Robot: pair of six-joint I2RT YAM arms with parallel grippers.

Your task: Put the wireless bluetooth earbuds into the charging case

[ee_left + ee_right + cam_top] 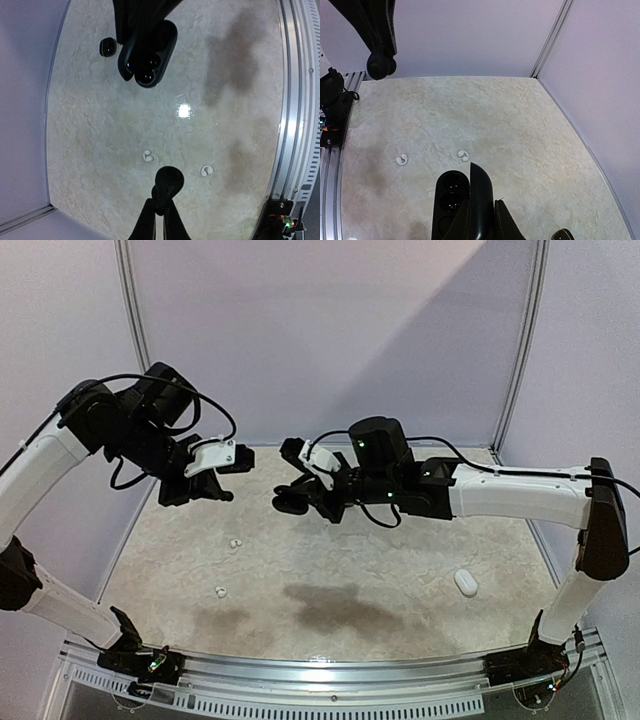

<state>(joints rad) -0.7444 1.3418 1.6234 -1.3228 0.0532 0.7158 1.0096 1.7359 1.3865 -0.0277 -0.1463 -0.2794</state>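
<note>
My right gripper [303, 488] is shut on the lid of an open black charging case [289, 502] and holds it in the air over the table's middle. In the right wrist view, the fingers [485, 205] clamp the upright lid [481, 185], and the base [450, 197] shows its dark wells. My left gripper [240, 458] is shut on a glossy black earbud [169, 182], in the air just left of the case [150, 55]. Two white earbuds [235, 542] [220, 591] lie on the table below. Another black earbud [107, 47] lies on the table.
A white pebble-shaped case [466, 583] lies at the right of the table. The white earbuds also show in the left wrist view [149, 156] [207, 171]. A metal rail [330, 670] runs along the near edge. Grey walls close the back and sides.
</note>
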